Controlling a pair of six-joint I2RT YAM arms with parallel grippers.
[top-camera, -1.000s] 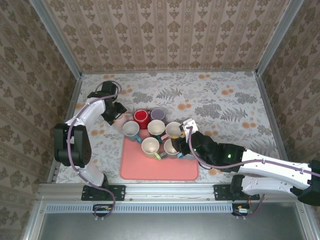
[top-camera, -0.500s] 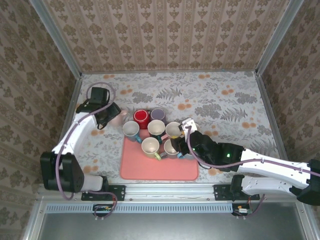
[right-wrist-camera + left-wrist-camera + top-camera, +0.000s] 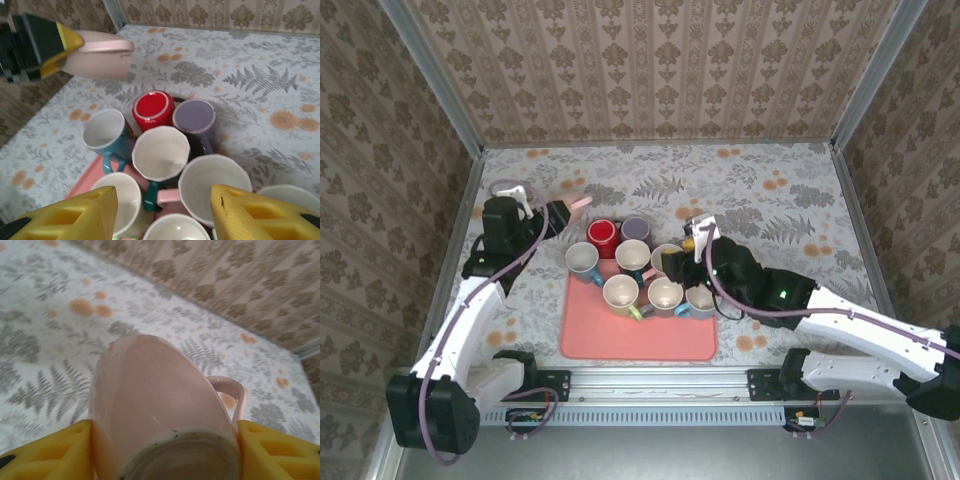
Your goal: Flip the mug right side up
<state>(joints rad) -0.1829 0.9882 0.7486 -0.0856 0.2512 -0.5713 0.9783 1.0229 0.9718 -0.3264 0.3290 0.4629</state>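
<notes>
Sideways, glossy rounded pink mug in left hand

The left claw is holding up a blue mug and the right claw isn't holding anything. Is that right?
Almost. The left claw holds a pink mug, not a blue one. The left wrist view shows it clamped between the yellow fingers. The rest is right: the mug is held up, and the right claw is open with nothing in it.

Pink mug: glossy, lying horiz., aloft, clamped at base by left pincer.
</notes>
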